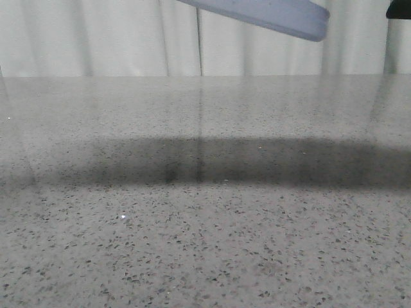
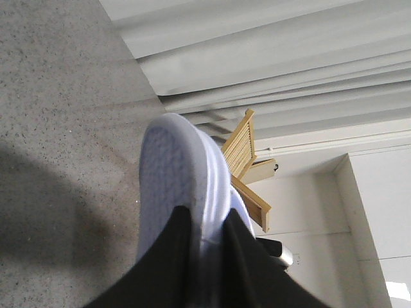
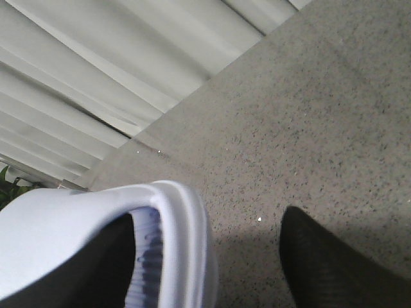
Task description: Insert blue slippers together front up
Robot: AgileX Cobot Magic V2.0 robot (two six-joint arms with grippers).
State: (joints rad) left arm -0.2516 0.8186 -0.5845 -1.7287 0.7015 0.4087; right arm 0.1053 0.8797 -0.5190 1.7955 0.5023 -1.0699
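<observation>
One pale blue-white slipper (image 2: 176, 173) shows in the left wrist view, sole side towards the camera. My left gripper (image 2: 209, 221) is shut on its thick sole edge and holds it above the table. The other slipper (image 3: 96, 224) is in the right wrist view. One finger (image 3: 77, 269) of my right gripper (image 3: 209, 218) sits inside it under the strap, next to the ribbed footbed. The other finger (image 3: 327, 263) stands well apart from the sole, so the jaws are open. In the front view one slipper (image 1: 270, 16) hangs tilted in the air at the top edge; I cannot tell which.
The grey speckled table (image 1: 205, 244) spreads below, with a broad shadow across its middle. White curtains (image 1: 96, 38) hang behind it. A slatted wooden rack (image 2: 247, 167) stands past the table's edge in the left wrist view. A dark part (image 1: 398, 9) shows at the front view's top right corner.
</observation>
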